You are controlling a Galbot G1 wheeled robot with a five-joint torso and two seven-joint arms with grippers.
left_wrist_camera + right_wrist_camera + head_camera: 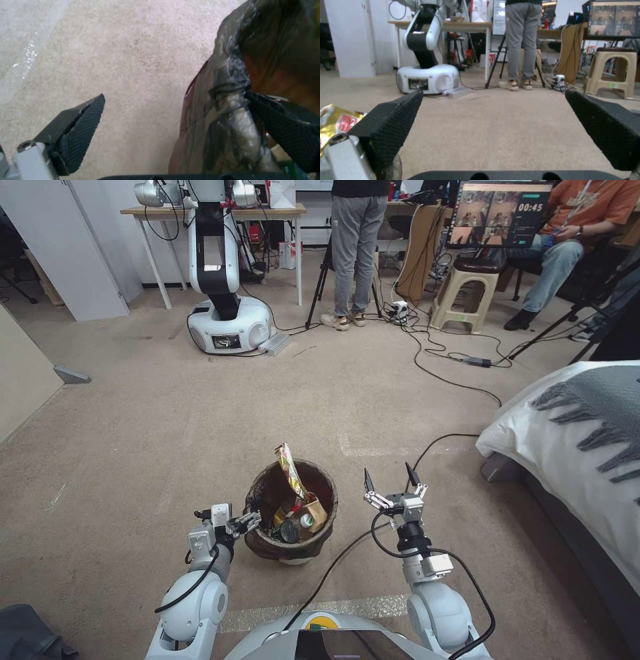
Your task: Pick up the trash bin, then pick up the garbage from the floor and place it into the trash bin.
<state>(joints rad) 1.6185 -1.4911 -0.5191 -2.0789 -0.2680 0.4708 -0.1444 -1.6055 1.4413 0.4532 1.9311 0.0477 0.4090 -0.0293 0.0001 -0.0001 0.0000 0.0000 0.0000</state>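
Two grippers flank the trash bin [291, 511] on the carpet; my left gripper [245, 523] straddles its near-left rim, jaws spread, not yet clenched. My right gripper [394, 486] hangs released beside it. Garbage [297, 508] sits inside.

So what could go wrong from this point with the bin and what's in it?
The left gripper is open astride the rim of the trash bin; closing on the slick liner, it might slip. The yellow wrapper stands well above the rim and could fall out if the bin tilts. The right gripper hangs open beside it.
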